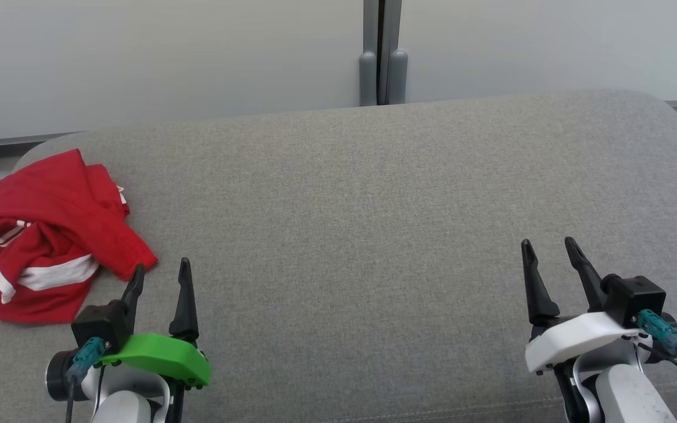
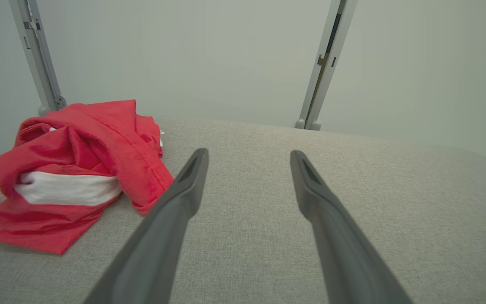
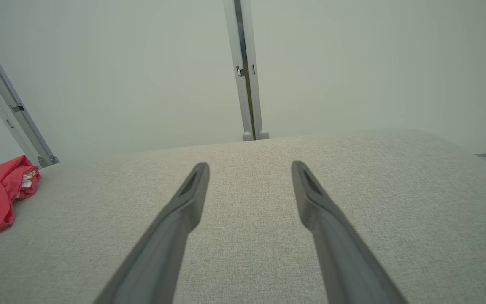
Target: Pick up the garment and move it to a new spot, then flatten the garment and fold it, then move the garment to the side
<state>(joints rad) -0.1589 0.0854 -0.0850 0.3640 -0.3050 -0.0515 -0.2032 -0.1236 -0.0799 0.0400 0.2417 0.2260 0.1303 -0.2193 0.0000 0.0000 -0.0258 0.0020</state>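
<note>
Red garment (image 1: 59, 200) — white stripes (image 1: 56, 275), crumpled.

We see a soft red cloth garment (image 1: 50, 235) at nine o'clock on the desk (image 1: 344, 235), which wears matt grey woven fabric. The left end effector (image 1: 161, 264) and right end effector (image 1: 546, 241) have smooth matt plastic fingers (image 2: 175, 202).
</note>
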